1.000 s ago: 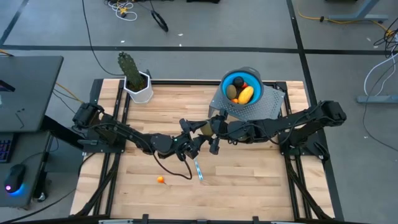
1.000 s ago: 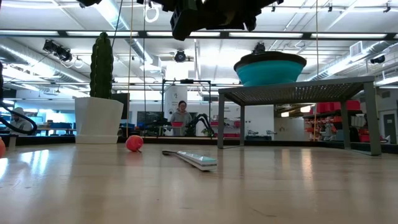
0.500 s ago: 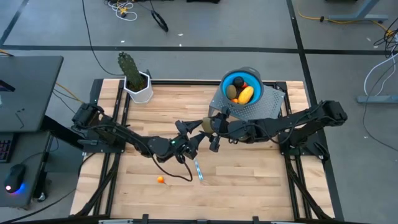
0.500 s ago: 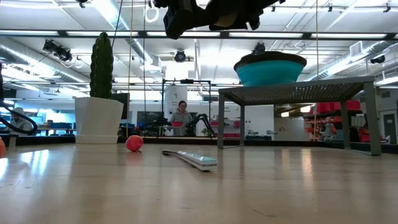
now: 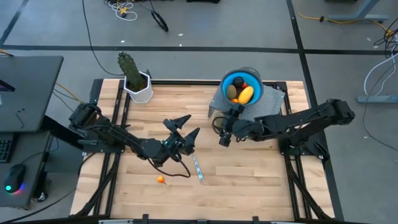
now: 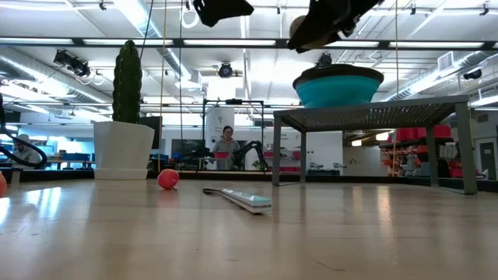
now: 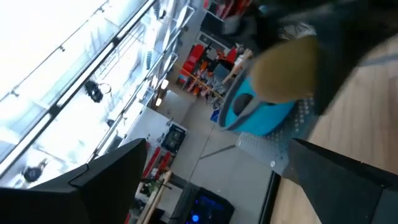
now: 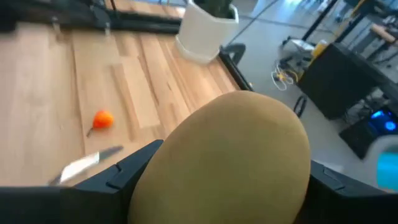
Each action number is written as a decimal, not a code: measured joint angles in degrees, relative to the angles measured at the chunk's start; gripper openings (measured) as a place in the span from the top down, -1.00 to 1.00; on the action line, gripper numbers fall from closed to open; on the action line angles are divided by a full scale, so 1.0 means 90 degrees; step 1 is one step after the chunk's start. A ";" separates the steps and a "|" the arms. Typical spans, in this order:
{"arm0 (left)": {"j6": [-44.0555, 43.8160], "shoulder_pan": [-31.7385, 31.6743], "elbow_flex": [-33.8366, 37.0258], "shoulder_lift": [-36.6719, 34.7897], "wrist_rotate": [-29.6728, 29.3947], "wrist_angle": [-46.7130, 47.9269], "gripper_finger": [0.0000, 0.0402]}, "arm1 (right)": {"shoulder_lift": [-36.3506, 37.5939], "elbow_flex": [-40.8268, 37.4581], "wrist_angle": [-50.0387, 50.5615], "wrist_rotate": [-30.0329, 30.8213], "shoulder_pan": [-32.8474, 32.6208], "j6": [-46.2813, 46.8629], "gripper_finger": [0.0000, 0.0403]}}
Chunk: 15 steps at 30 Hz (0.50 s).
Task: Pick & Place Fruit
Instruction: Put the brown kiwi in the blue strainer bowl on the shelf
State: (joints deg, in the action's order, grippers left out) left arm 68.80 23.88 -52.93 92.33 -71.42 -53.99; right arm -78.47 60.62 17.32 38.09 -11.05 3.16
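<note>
One olive-brown oval fruit (image 8: pixel 227 158) sits clamped in the right pincer (image 5: pixel 224 131), above the bench (image 5: pixel 261 174) just before the mesh stand (image 5: pixel 264 109) that carries the blue bowl (image 5: pixel 231 79). Left pincer (image 5: pixel 183 127) gapes wide, holding nothing, above the knife (image 5: pixel 198 169). A tiny orange fruit (image 5: pixel 160 180) lies nearby.

Pretty clearly a robotics lab or big open workshop hall. The wooden worktop (image 5: pixel 249 168) sits in a black metal frame on a grey concrete floor (image 5: pixel 205 56), with loose cables (image 5: pixel 124 9) lying at the top of the overhead shot. The table-level view shows exposed ceiling ducts (image 6: pixel 47 66), strip lights (image 6: pixel 148 17), red storage bins (image 6: pixel 424 134) on the right, and a person (image 6: pixel 226 145) at another robot station in the middle distance.
</note>
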 joint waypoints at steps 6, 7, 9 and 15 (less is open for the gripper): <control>-0.0149 0.0015 0.0002 -0.0022 -0.0047 0.0035 -0.99 | 0.0433 0.0005 0.0487 0.0355 -0.0007 0.0078 -0.33; -0.0159 0.0006 0.0002 -0.0023 -0.0085 0.0034 -0.99 | 0.0494 0.0003 0.0546 0.0489 -0.0007 0.0015 -0.33; -0.0122 -0.0032 0.0005 -0.0023 -0.0194 0.0047 -0.99 | 0.0675 0.0005 0.0591 0.0786 0.0007 -0.0172 -0.33; -0.0503 -0.0216 0.0239 -0.0071 -0.0058 0.0035 -0.99 | 0.1170 0.0005 0.0642 0.1517 0.0244 -0.0800 -0.33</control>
State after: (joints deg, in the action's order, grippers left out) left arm 64.27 21.93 -50.78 91.69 -71.94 -53.67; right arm -67.93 60.66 23.09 51.74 -8.86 -4.04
